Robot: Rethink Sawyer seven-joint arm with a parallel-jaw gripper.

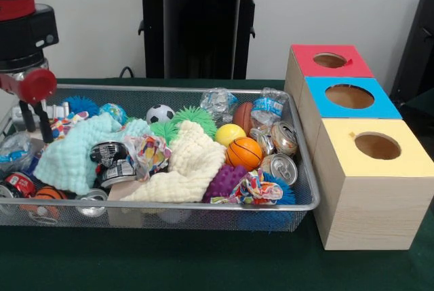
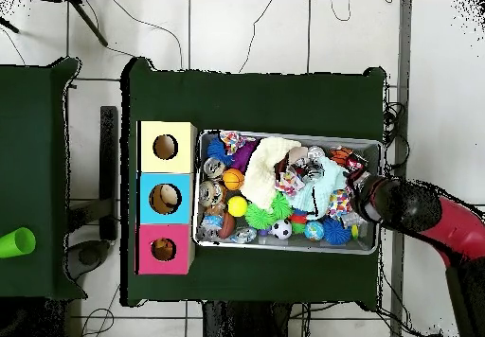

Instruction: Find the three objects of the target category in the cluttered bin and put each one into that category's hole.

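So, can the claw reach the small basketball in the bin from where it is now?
Probably yes: the basketball lies uncovered on top of the clutter, while the claw hangs over the bin's opposite end, so it must first cross over.

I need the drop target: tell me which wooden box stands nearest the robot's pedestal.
The red-topped box: farthest back in the front view, behind the blue-topped box and the yellow-topped box.

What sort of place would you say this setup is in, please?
Probably a robotics lab rather than a home. A robot arm reaches over a wire-mesh bin of mixed clutter on a green-covered table, three colour-topped wooden boxes stand beside it, and cables trail over the tiled floor.
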